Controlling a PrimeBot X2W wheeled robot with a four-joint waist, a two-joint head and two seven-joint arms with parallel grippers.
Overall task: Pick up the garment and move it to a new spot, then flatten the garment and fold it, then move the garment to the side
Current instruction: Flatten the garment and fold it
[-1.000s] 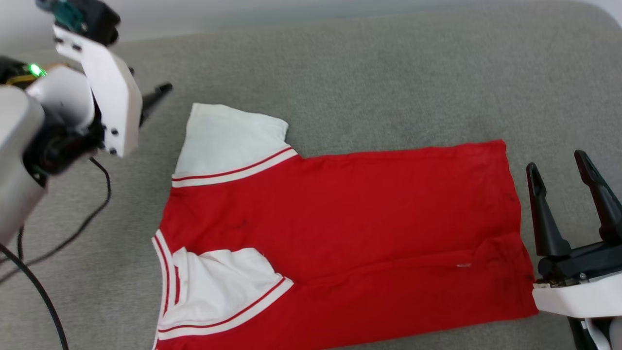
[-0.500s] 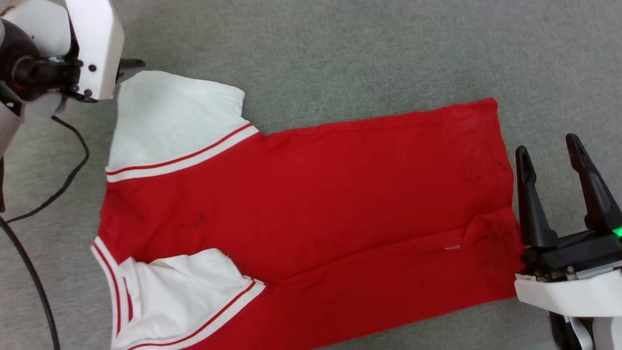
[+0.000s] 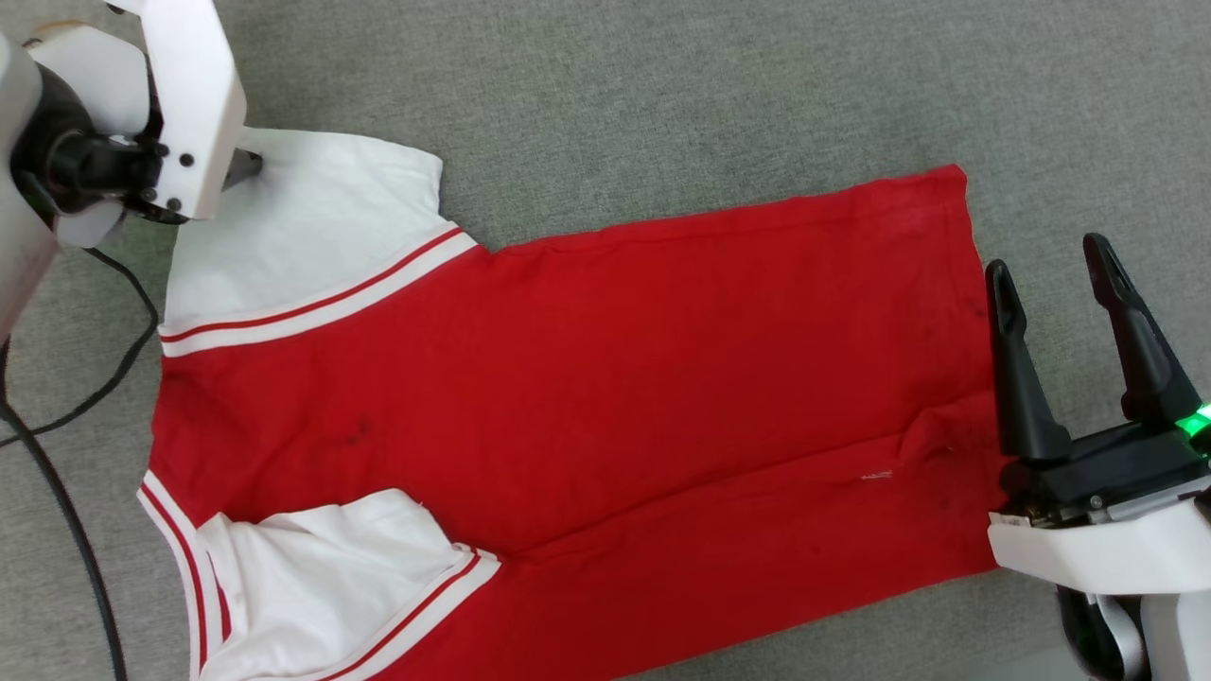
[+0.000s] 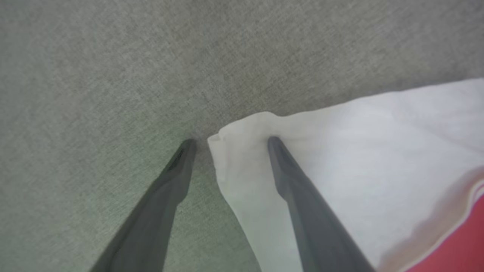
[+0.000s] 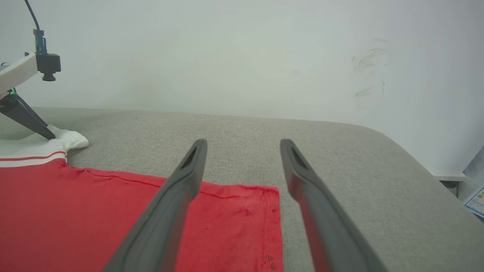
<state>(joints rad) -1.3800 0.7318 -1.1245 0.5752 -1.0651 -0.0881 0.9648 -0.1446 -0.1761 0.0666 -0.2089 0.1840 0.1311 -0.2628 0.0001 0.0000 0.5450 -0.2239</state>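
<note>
The two long dark fingers [image 4: 174, 181] of the left gripper [image 4: 230, 141] stand apart. In the left wrist view one tip rests on the grey woven fabric surface [image 4: 94, 75]. The other tip presses down on the white upper sleeve [image 4: 359, 158], which puckers at that point. The sleeve's corner lies in the gap between the fingers, which are not closed on it. In the head view the white wrist housing [image 3: 189, 95] hides most of this gripper, and a black cable [image 3: 57, 473] trails below it.

The garment [image 3: 587, 378], a red jersey-style T-shirt with short white sleeves and red-and-white striped trim, lies flat on the grey surface. Its neck end is to the left and its hem to the right. The upper sleeve is spread outward. The lower sleeve [image 3: 322, 567] is turned in over the red body. A crease [image 3: 719, 501] runs along the lower part of the body. A small pale mark [image 3: 875, 475] sits on this crease and is too small to read.

The right gripper [image 3: 1048, 255] is just beside the hem. Its fingers are spread wide and hold nothing. A green light [image 3: 1194, 421] glows on its wrist. In the right wrist view, a printed sheet [image 5: 477, 202] shows at the right edge. Its print is too small to read.
</note>
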